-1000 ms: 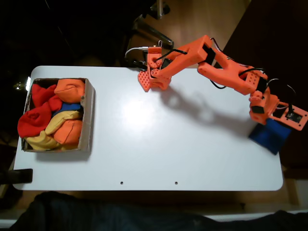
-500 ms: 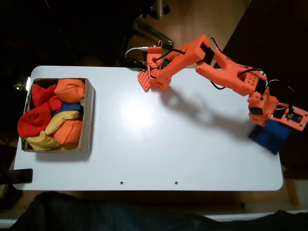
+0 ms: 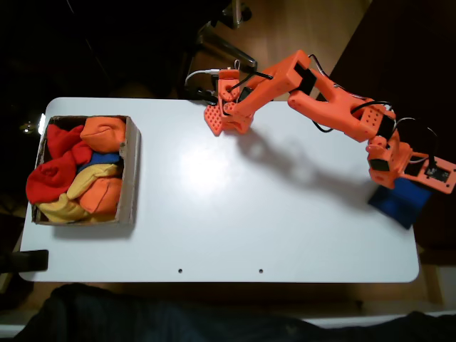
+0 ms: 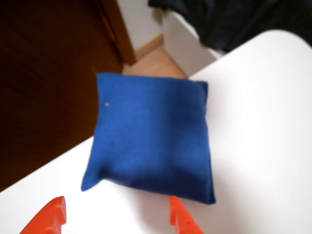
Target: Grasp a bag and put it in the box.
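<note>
Fixed view overhead, wrist view close, both sharing bag (image 3: 400,200)

Arm body (image 3: 335,107): bright orange printed plastic, built of blocky box-shaped links.
Base (image 3: 224,107): orange mount at the far edge of the white table (image 3: 228,214), with a perforated plate.
Joints: black motor blocks set between the orange links.
Cables: thin black wires looped along the links; a white cable curves out at the base.
Gripper (image 4: 117,219): two orange fingertips, one broad, one narrow and pointed.
</note>
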You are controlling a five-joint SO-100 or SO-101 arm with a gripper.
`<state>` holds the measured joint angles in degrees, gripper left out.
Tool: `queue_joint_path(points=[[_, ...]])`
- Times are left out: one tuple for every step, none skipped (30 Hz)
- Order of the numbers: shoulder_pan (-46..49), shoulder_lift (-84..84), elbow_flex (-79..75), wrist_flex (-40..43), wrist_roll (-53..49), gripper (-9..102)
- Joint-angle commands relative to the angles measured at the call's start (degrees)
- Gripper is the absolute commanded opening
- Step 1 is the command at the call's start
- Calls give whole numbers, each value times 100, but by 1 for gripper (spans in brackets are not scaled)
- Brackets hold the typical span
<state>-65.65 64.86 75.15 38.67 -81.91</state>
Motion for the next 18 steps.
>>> queue_joint_path(points=[[35, 439, -18, 0, -35, 42], [35, 448, -18, 0, -35, 42], [35, 448, -18, -9, -18, 42], [26, 457, -18, 0, 9, 42], [26, 457, -18, 26, 18, 42], [18, 457, -18, 53, 18, 42], [18, 457, -18, 62, 26, 42], [18, 448, -18, 70, 35, 42], [18, 439, -18, 70, 44, 42], [18, 422, -18, 70, 53, 42], [18, 413, -18, 70, 53, 42], [18, 396, -18, 70, 53, 42], [26, 378, -18, 79, 53, 42], [26, 369, -18, 88, 44, 42], [35, 352, -18, 97, 35, 42], [35, 343, -18, 97, 18, 42], [44, 325, -18, 105, 9, 42], [44, 299, -18, 105, 9, 42]])
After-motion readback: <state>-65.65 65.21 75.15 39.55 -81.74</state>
